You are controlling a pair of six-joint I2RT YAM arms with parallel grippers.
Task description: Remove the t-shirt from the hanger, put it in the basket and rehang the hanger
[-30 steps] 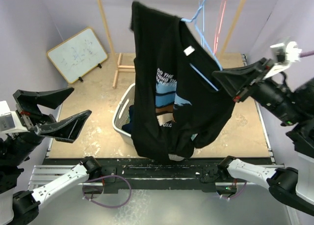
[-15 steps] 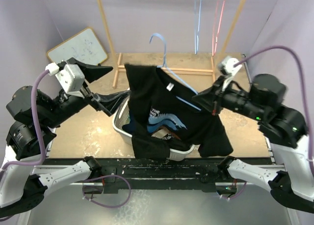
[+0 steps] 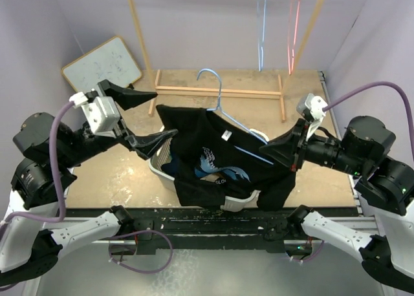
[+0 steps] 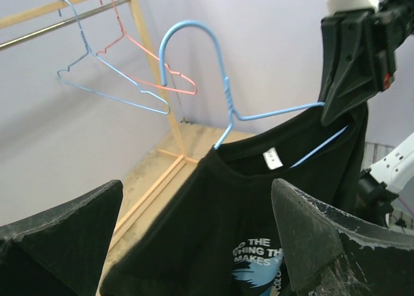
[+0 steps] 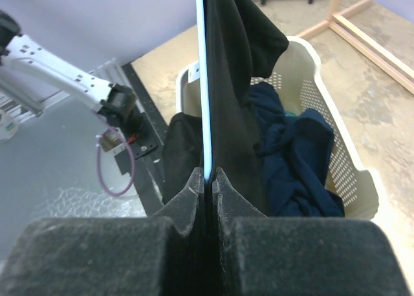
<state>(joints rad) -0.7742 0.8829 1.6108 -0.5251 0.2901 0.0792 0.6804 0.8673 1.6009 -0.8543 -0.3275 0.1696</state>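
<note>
Above the laundry basket (image 3: 240,202), the black t-shirt (image 3: 213,167) is carried on the blue hanger (image 3: 220,99), whose wire is clamped in the right gripper (image 3: 265,152). The left gripper (image 3: 165,112) is spread wide beside the shirt's shoulder, nothing gripped.

T-shirt (image 3: 202,136) hides most of basket (image 3: 163,170).

Black-white arms (image 3: 45,155), purple cables (image 3: 375,84), seemingly rubbery end effector fingers (image 4: 68,234)
</note>
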